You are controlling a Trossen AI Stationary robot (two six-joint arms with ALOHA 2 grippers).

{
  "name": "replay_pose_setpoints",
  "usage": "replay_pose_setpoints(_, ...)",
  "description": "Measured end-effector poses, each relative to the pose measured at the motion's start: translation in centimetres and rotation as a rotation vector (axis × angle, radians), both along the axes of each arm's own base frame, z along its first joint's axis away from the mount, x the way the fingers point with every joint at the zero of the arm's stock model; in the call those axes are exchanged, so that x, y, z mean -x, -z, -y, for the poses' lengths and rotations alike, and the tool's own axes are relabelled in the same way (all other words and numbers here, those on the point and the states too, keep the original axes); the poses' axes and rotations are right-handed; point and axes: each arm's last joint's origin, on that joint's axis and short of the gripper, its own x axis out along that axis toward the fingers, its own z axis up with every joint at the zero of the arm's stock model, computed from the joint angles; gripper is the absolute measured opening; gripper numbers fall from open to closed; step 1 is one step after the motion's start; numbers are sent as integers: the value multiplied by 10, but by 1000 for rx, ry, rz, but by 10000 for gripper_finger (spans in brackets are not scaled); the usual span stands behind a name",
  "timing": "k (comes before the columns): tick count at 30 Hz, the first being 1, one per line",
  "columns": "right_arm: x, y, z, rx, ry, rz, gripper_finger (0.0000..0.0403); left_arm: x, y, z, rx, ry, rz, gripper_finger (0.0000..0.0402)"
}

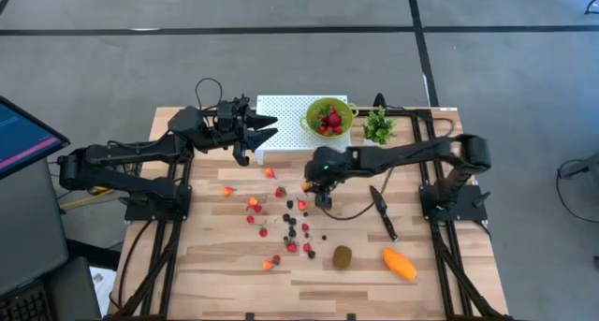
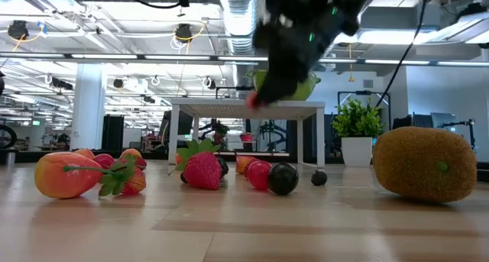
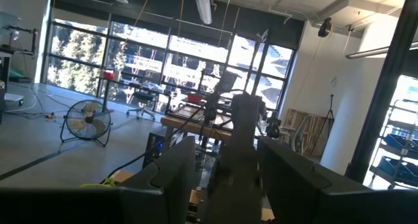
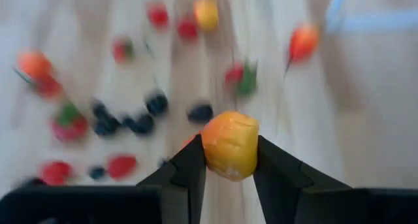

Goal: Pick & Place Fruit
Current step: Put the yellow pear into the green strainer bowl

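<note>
- Between the right gripper's [image 4: 230, 160] fingers sits a small orange fruit piece [image 4: 230, 144], pinched on both sides and lifted off the table [image 1: 225, 274].
- Keep your squeeze steady; carry it up and beyond the gripper to the green bowl [image 1: 328, 116].
- Your left gripper [image 1: 265, 127] waits with its fingers spread, holding nothing.

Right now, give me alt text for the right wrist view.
The right claw grips a small orange-yellow fruit piece between its two dark fingers, above a wooden table scattered with blurred red berries and dark berries.
</note>
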Motion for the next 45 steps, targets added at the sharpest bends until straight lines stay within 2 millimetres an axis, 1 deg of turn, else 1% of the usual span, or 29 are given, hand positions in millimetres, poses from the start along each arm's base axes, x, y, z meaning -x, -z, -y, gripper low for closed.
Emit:
replay_pose_setpoints(3, 11, -35, 0, 21, -8, 126, 103, 0, 0, 0, 0, 0, 0, 159)
replay_pose_setpoints(5, 21, -58, 3, 37, -2, 206, 103, 0, 0, 0, 0, 0, 0, 159)
replay_pose_setpoints(10, 47, -105, 21, 88, 57, 393, 103, 0, 0, 0, 0, 0, 0, 159)
replay_pose_setpoints(12, 58, -118, 31, 127, 110, 435, 103, 0, 0, 0, 0, 0, 0, 159)
replay_pose_setpoints(15, 70, -128, 48, 179, 206, 462, 103, 0, 0, 0, 0, 0, 0, 159)
replay_pose_setpoints(18, 77, -130, 66, 206, 286, 457, 103, 0, 0, 0, 0, 0, 0, 159)
replay_pose_setpoints(20, 80, -126, 77, 210, 328, 427, 103, 0, 0, 0, 0, 0, 0, 159)
replay_pose_setpoints(25, 80, -107, 103, 186, 418, 331, 103, 0, 0, 0, 0, 0, 0, 159)
replay_pose_setpoints(29, 77, -91, 117, 172, 453, 252, 103, 0, 0, 0, 0, 0, 0, 159)
replay_pose_setpoints(35, 74, -74, 129, 156, 479, 176, 103, 0, 0, 0, 0, 0, 0, 159)
replay_pose_setpoints(40, 74, -70, 132, 151, 484, 156, 103, 0, 0, 0, 0, 0, 0, 159)
replay_pose_setpoints(45, 74, -70, 132, 150, 484, 160, 103, 0, 0, 0, 0, 0, 0, 159)
